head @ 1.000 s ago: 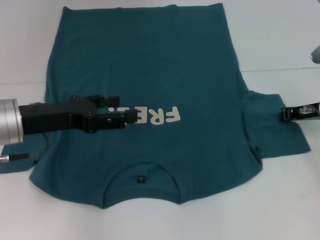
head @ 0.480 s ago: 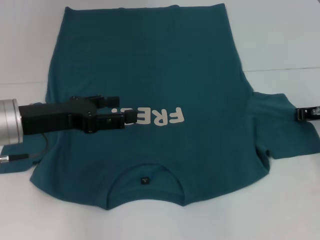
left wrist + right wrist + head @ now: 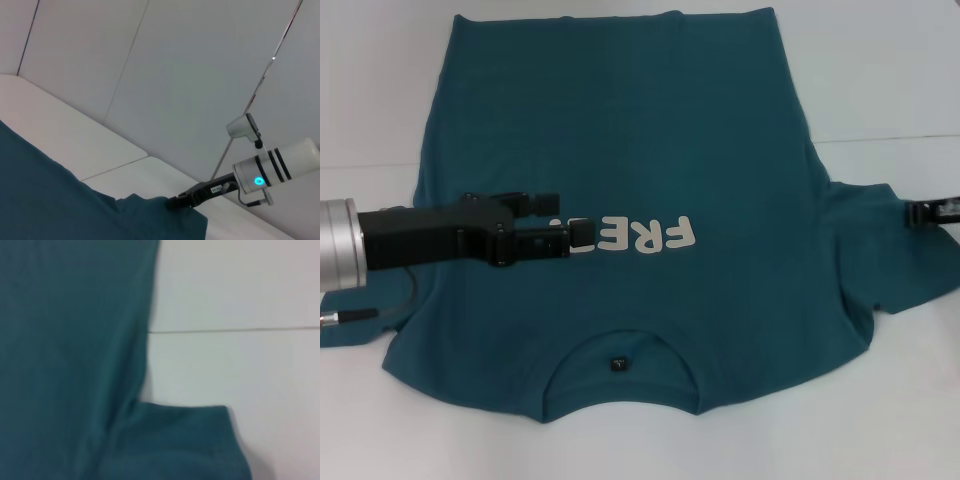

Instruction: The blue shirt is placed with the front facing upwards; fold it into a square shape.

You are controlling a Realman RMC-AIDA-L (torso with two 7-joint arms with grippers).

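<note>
The blue shirt lies flat on the white table, front up, collar and dark neck label toward me, white "FREE!" lettering across the chest. My left gripper hovers over the chest beside the lettering, open, holding nothing. At the far right my right gripper is shut on the edge of the shirt's sleeve, which is drawn out sideways. The left wrist view shows that right gripper pinching the sleeve tip. In the right wrist view only the shirt, sleeve and table show.
A seam crosses the table on the right, level with the shirt's middle. A thin cable hangs under my left arm at the left edge. Bare table surrounds the shirt in front and to the right.
My right gripper has moved right and slightly away from me with the sleeve, stretching it outward and dragging the whole shirt a little right. The left arm has stayed still.
</note>
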